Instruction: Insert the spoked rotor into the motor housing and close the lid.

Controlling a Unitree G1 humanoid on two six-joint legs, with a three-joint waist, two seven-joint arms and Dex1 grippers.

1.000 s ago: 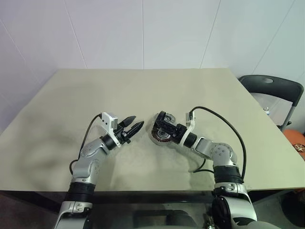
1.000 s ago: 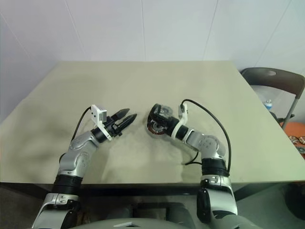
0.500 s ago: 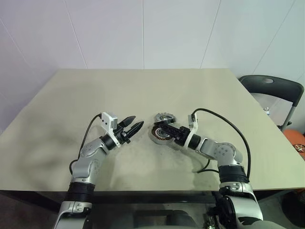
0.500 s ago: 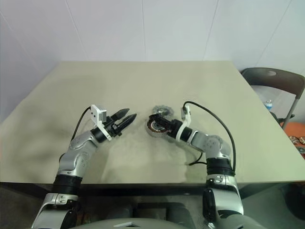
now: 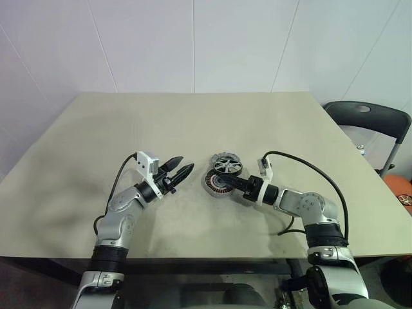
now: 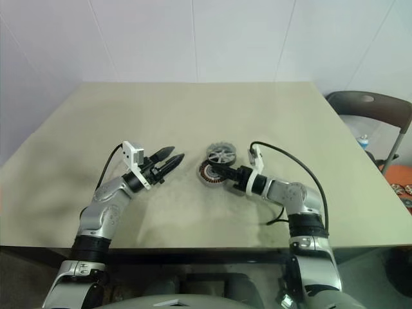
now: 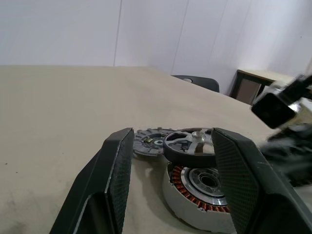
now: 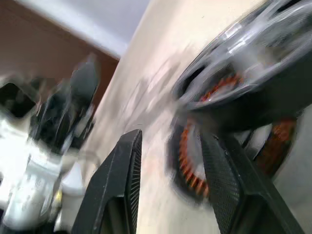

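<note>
On the flat beige table (image 5: 96, 129) the round dark motor housing with copper-coloured windings around a silver centre (image 5: 217, 183) lies near the middle, a little right of centre. The round silvery-grey spoked rotor with dark gaps and a small hub (image 5: 225, 165) sits just beyond it on the far side. In the left wrist view the rotor (image 7: 191, 145) overlaps the housing's far edge (image 7: 202, 192) and appears to rest against it, tilted rather than seated in the bore. A further flat grey toothed disc (image 7: 149, 141) lies on the table just behind the rotor.

The right gripper (image 5: 233, 185) reaches in from the right, low and roughly level, its two black fingers pointing left at the housing's right side. The right wrist view shows its fingers (image 8: 119, 180) standing apart with the housing's copper windings (image 8: 187, 161) close in front of them — whether a fingertip touches the housing rim cannot be told. Nothing is clamped between them.

The left gripper (image 5: 181, 167) hovers to the left of both parts, clear of the table and pointing right toward them. Its fingers (image 7: 114, 170) stand apart and empty — rotor and housing lie ahead of the tips, framed between them, with a gap of bare table in between.

A dark folding chair (image 5: 370, 122) stands off the table's right side.
</note>
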